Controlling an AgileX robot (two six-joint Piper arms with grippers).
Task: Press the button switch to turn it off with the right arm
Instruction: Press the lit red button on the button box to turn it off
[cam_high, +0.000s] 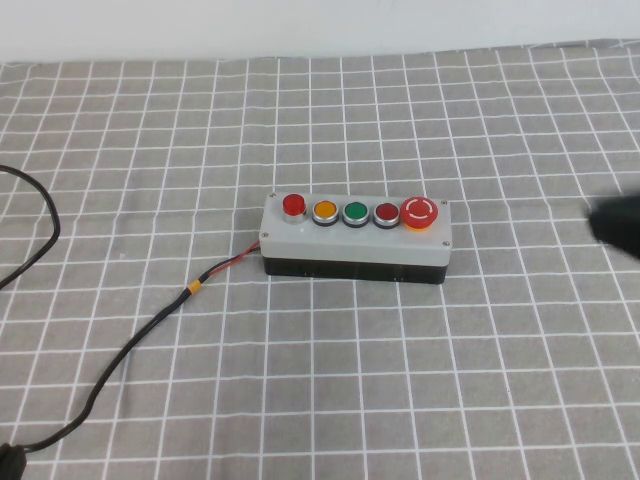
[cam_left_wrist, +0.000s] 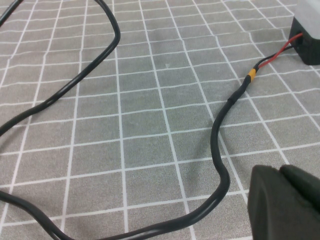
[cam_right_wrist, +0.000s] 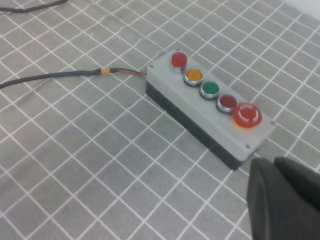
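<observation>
The button box (cam_high: 355, 240) sits near the middle of the bench (cam_high: 450, 400), on the grey checked cloth. Its long axis runs from 9 to 3 o'clock in the high view. Five buttons line its top. From the 9 o'clock end they are a raised red button (cam_high: 293, 205), an orange button (cam_high: 325, 212), a green button (cam_high: 355, 213), a dark red button (cam_high: 386, 212) and a large red stop button (cam_high: 419, 212) on a yellow base.

The right gripper (cam_high: 618, 225) shows only as a dark blur at the 3 o'clock edge of the high view, level with the box and well apart from it. From the gripper the box therefore lies at about 9 o'clock, with the stop button's end nearest. This is the arm the task names, and it is also the nearer one. I judge the coming move to be a reach along the box's own axis, then down onto one cap.

The left gripper (cam_left_wrist: 282, 202) is off near the black cable (cam_left_wrist: 215, 145), which leaves the box's 9 o'clock end and trails toward 7 o'clock.

Both grippers are cut off by the frame in their wrist views — wide or narrow, I cannot tell. Nor can I tell which button is the one to press, or whether any is lit.
</observation>
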